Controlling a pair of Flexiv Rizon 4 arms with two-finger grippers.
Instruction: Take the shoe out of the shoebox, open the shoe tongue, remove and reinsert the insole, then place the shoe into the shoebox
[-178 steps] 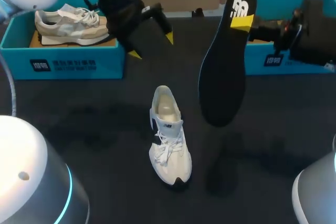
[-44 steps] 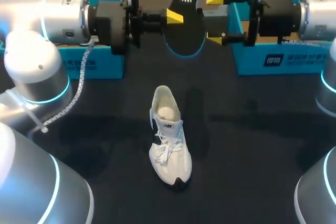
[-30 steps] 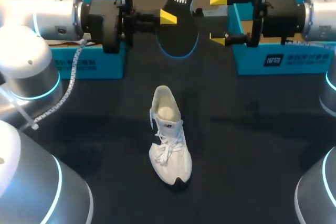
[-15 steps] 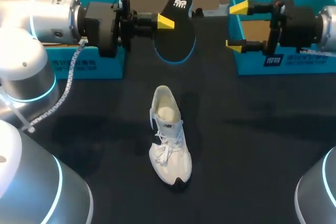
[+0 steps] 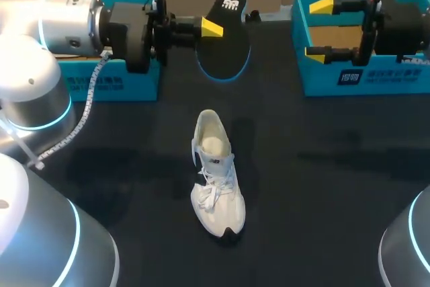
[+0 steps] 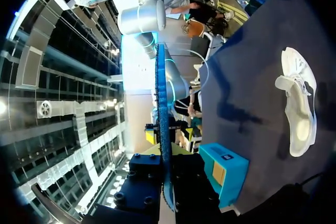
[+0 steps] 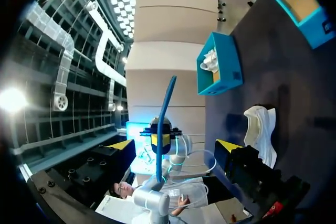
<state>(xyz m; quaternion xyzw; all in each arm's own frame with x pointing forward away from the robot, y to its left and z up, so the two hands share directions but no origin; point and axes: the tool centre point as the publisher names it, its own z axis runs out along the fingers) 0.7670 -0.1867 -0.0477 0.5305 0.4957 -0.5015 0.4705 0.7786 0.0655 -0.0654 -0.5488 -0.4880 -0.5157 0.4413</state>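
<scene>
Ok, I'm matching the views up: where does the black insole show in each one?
Head view: insole far middle, in left gripper.
Left wrist view: edge-on blue line in left gripper.
Right wrist view: thin blue edge ahead of right gripper.
Shared landmark: white shoe.

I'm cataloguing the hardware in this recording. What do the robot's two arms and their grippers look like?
The left arm and right arm have rounded silver-grey links with glowing cyan rings at the joints. A pale braided cable runs along the left arm. The left gripper and right gripper each have a black boxy body and two black fingers ending in bright yellow wedge-shaped tips.
</scene>
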